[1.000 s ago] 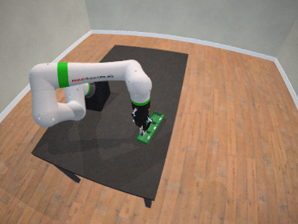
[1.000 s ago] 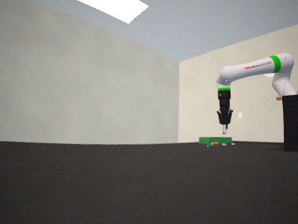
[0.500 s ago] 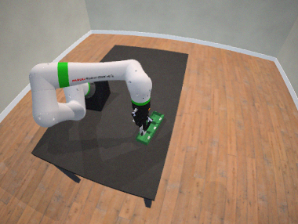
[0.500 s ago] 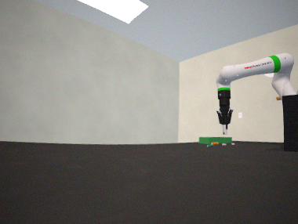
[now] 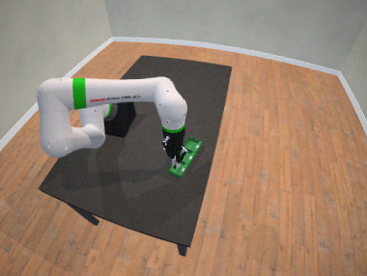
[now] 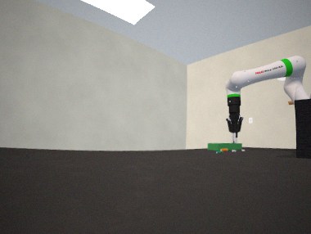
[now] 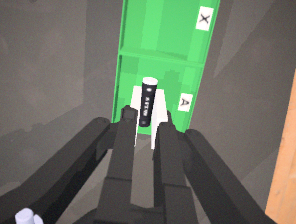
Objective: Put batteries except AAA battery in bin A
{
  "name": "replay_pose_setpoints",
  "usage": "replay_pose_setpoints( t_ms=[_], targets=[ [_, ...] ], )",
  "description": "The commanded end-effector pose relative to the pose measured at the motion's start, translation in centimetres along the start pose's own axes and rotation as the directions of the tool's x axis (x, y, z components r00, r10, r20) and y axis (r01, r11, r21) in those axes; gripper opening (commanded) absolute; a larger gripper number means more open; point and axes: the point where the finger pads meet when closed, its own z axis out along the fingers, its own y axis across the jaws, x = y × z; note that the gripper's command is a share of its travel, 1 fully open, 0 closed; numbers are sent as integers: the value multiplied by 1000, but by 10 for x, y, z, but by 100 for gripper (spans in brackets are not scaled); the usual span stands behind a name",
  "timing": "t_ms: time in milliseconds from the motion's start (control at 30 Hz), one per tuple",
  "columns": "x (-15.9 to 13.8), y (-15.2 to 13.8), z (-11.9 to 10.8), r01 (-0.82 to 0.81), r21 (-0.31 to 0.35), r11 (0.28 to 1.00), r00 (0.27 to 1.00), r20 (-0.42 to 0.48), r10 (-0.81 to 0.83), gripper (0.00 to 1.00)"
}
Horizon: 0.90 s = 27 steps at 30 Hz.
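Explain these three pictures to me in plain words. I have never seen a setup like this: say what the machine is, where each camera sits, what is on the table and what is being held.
The white machine with green bands is a robot arm standing on a dark table. At its end sits a gripper, two black fingers that squeeze things.

The first picture looks down from above the room. The second is taken low at table height, far from the arm. The third comes from a camera on the arm's wrist, looking down past the fingers.

On the table stands a green bin split into compartments labelled A and X. A few small items lie beside it, too small to identify.

The gripper is shut on a black battery, held above the A compartment.
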Motion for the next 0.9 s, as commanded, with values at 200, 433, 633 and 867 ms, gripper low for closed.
replay_pose_setpoints(
  t_ms=[200, 433, 633, 867],
  targets=[
    [0, 0, 18, 0, -1, 1000, 1000, 0, 0, 5],
    [0, 0, 26, 0, -1, 1000, 1000, 0, 0, 5],
    [0, 0, 26, 0, -1, 1000, 1000, 0, 0, 5],
    [0, 0, 26, 0, -1, 1000, 1000, 0, 0, 17]
  ],
)
